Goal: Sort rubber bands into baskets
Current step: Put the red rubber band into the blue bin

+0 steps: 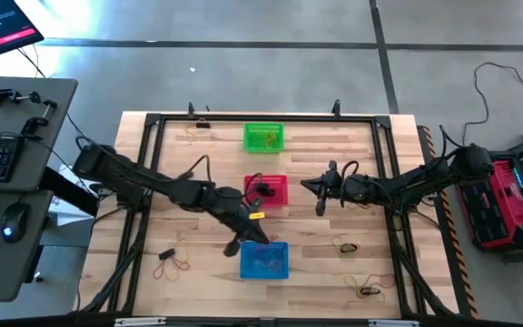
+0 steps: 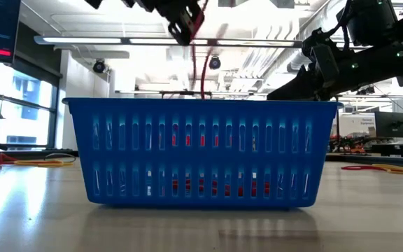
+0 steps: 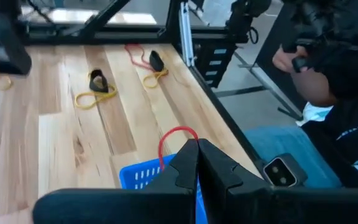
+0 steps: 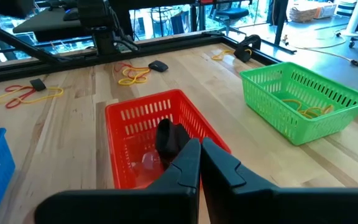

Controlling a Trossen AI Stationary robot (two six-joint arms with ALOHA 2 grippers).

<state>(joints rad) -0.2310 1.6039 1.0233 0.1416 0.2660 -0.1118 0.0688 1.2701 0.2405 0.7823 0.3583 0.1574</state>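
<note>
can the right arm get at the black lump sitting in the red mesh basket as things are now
Probably yes. The right gripper hangs just beside the red plastic mesh basket, whose top is open, and nothing covers the black lump inside. Its fingers look shut, so they would need to open first.

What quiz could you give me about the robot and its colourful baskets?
1. True or false: the left gripper holds a red rubber band above the blue basket.
2. What colour are the bands lying in the green basket?
3. Which basket stands in the middle of the row in the high view? A: green. B: the red basket. C: blue.

Key: 1 true. 2 yellow-tan. 3 B.
</note>
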